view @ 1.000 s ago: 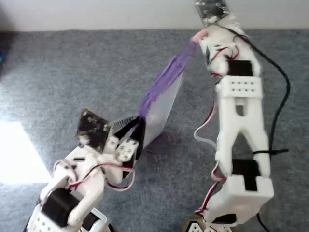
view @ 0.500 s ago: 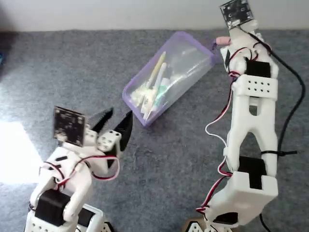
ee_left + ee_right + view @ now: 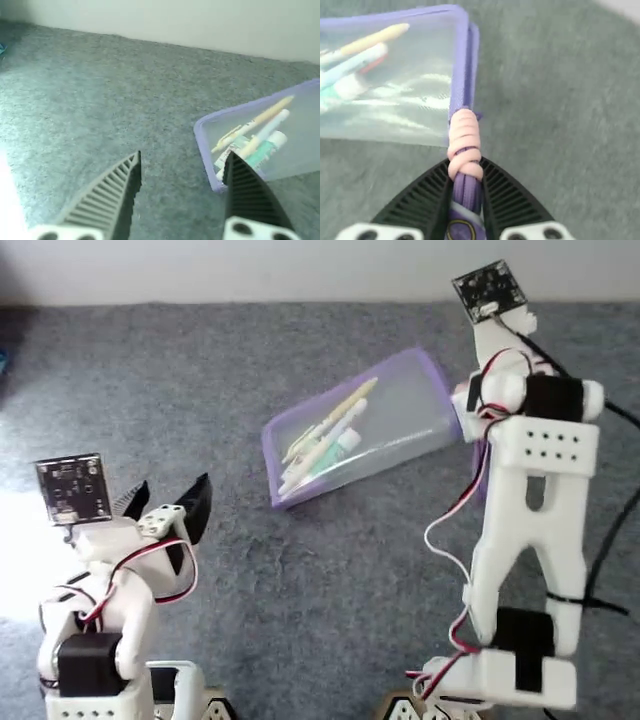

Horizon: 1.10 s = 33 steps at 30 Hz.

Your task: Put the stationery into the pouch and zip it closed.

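High view: pouch (image 3: 355,440) gone from hanging to flat, near middle of grey surface (image 3: 330,590), stationery (image 3: 325,445) inside. Left gripper (image 3: 170,492) released it, withdrew near-left, fingers spread. Right gripper (image 3: 465,167) still pinches zip pull (image 3: 464,145); zipping probably finished.

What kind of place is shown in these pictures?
Probably a robot test bench, in a lab or hobby room: two small white arms on a grey felt-like mat, a clear pouch of stationery between them, and a plain wall behind.

End of pouch (image 3: 300,135) past left wrist view's edge
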Available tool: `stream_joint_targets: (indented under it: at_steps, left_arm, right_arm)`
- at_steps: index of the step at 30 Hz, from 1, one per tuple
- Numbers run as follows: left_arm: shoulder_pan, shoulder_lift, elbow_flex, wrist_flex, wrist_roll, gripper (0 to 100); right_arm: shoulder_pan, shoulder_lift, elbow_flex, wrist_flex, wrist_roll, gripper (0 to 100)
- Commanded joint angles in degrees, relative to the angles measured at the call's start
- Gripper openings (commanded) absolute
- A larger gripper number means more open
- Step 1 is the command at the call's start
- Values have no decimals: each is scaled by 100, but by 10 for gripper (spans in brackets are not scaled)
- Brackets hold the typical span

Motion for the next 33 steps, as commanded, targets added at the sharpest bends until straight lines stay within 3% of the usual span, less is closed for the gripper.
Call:
stream_joint_targets:
  at_steps: [1, 6, 10, 17, 27, 33]
  left_arm:
    - [-229, -70, 110, -9, 88, 261]
    - [-229, -70, 382, 26, 202, 261]
    - [-229, -70, 418, 44, 352, 262]
    - [-220, -70, 418, 44, 343, 265]
    - [-220, -70, 426, 44, 360, 265]
    - [-185, -79, 400, 44, 343, 261]
  right_arm:
    - [-163, -637, -290, 787, -255, 7]
    - [-409, -1165, -290, 1763, -633, 8]
    - [-567, -1534, -281, 1859, -826, 32]
    - [-312, -2325, 44, 1868, -826, 298]
    - [-259, -3925, 1073, 1868, -870, 307]
    - [-268, -4637, 2084, 1868, -2145, 298]
